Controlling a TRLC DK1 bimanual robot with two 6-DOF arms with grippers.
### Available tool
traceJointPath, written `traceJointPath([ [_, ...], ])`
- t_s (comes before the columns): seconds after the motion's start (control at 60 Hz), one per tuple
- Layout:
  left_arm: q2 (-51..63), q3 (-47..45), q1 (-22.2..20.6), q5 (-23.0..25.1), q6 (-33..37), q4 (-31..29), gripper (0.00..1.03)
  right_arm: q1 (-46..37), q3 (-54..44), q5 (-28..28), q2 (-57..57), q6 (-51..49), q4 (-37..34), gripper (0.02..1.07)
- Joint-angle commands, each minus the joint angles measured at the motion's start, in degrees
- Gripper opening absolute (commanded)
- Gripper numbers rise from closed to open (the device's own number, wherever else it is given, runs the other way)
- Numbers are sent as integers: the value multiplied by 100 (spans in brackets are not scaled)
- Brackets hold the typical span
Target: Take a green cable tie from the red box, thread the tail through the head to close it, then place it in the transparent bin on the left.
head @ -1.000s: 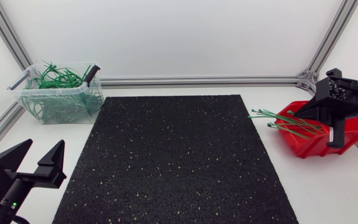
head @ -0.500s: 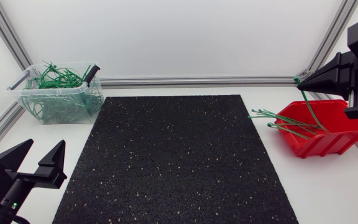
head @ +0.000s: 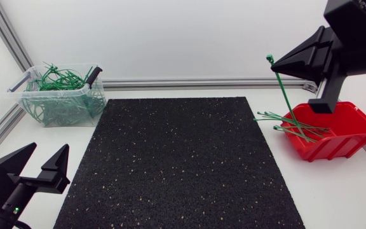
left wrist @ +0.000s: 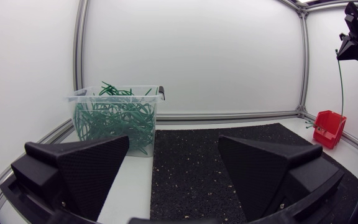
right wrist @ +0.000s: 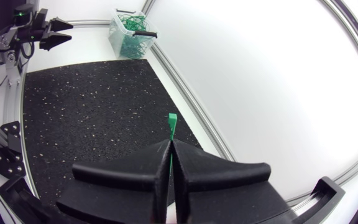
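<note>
**One green tie lifted above the red box**

Nearest, the left gripper (head: 48, 151) sits released beside one black mat (head: 176, 165), its arm cut off at the view's edge. Farther right, one red box (head: 354, 137) holds a few loose ties (head: 291, 121) lying across its rim. Above it, the right gripper (head: 277, 63) is clenched on a single green cable tie (head: 282, 90). The gripper is higher than before and the tail dangles. Farthest left, one transparent bin (head: 62, 108) is packed with uncountable green loops (head: 56, 79).

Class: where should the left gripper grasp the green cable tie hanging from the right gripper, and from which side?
Low on the hanging tail of the cable tie, from the mat side. The right gripper has its jaws shut under the head, so only the strap over the red box is free.
</note>
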Motion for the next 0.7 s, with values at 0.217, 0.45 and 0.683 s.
traceJointPath([
  [0.217, 88, -209, -69, -8, -121, -179, 100, 1938, -1671, 2251, -29, 396, 1643, 8],
  [0.45, 123, -209, -69, -8, -121, -179, 100, 2922, -2409, 3201, 736, 527, 2777, 8],
  [0.683, 132, -217, -78, -8, -121, -179, 100, 3766, -2796, 4071, 2107, 888, 3910, 8],
])
